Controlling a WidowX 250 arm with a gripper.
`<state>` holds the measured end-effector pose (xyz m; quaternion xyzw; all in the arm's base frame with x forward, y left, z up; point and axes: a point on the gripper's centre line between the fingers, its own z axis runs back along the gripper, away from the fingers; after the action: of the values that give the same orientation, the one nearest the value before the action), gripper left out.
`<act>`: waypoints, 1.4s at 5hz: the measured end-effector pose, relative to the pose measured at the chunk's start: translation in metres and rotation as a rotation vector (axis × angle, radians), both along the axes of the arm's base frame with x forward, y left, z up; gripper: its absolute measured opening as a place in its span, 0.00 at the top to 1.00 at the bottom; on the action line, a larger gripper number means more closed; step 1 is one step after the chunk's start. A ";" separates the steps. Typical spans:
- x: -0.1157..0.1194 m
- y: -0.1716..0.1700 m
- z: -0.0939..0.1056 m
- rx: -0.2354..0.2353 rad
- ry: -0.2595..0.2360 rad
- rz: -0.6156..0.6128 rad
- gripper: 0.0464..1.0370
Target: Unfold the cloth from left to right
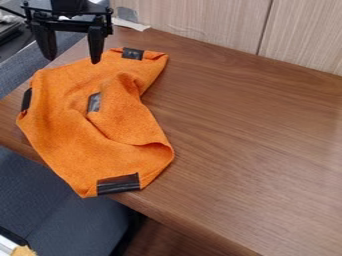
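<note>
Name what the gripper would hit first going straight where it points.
Likely the orange cloth, near its upper edge in the picture, though how far off the gripper hangs is unclear.

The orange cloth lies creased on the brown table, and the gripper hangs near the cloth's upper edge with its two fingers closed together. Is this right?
Not quite: the camera view shows the gripper with its two fingers spread apart. The orange cloth does lie creased on the brown table, with the gripper near its upper edge.
</note>
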<state>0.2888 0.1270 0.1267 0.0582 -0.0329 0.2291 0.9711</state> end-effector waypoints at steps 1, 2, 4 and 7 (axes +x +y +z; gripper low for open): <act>-0.001 -0.001 -0.009 -0.012 0.027 0.000 0.04; -0.002 -0.001 -0.022 -0.017 0.056 -0.016 0.04; -0.001 0.000 -0.057 -0.071 0.100 -0.035 0.04; 0.000 -0.008 -0.082 -0.097 0.165 -0.065 0.07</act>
<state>0.2890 0.1189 0.0450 0.0286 0.0565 0.1934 0.9791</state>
